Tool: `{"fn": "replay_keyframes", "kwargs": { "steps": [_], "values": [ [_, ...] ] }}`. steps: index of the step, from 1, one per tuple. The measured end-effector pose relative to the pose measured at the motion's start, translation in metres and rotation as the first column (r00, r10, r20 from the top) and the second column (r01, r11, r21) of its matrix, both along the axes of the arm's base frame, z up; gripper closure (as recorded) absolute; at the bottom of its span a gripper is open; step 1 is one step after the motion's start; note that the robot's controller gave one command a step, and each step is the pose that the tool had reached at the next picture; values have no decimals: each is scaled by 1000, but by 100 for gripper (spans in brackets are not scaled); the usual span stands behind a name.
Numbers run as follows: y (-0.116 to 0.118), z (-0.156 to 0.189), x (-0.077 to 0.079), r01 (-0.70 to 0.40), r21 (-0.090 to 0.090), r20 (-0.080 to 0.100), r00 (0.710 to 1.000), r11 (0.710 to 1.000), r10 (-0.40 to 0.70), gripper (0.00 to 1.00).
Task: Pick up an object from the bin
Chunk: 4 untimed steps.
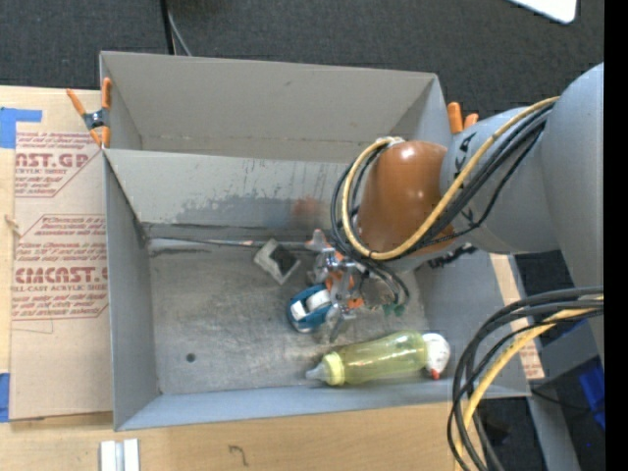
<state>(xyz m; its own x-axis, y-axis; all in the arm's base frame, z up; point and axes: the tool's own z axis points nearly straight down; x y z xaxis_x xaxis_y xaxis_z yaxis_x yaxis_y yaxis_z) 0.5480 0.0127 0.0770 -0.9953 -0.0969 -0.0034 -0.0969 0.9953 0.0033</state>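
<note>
- while low in the grey bin (128, 292) among the loose things, judged to be at the approach-and-grasp step; no lift off the floor to be seen, so pick taken as not yet done
- bin: deep, sloped grey walls, scuffed floor; holds a few small things gathered right of centre, left part of floor bare
- arm (549, 184): reaching in from the right, orange cover (397, 194) at the wrist, hiding part of the back-right floor
- gripper (339, 292): pointed down at mid-floor; open or closed cannot be told, tip lost among wrist hardware and clutter
- yellow-green bottle (378, 358): largest thing in there, lying on its side along the front wall, white-and-red end toward the right; near the gripper but apart from it
- blue-and-white thing (312, 308): small, rounded, just beside the gripper tip on its left and front; touching or not, unclear; likeliest target, judged from closeness alone
- grey-white block (274, 258): at the foot of the back wall, left of the gripper, apart
- green scrap (394, 309): tiny, just right of the gripper; kind unclear
- next move, as a judgement: calls for centring over the blue-and-white thing, closing firmly, then lifting straight up clear of bottle and walls
</note>
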Motion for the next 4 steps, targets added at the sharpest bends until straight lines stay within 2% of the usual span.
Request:
{"fn": "replay_keyframes", "kwargs": {
  "steps": [2, 4],
  "values": [
    [-1, 17, -2, 2, -3, -7, 1000, 1000, -2, 100],
    [-1, 30, -2, 1, -3, -5, 1000, 1000, -1, 100]
  ]
}}
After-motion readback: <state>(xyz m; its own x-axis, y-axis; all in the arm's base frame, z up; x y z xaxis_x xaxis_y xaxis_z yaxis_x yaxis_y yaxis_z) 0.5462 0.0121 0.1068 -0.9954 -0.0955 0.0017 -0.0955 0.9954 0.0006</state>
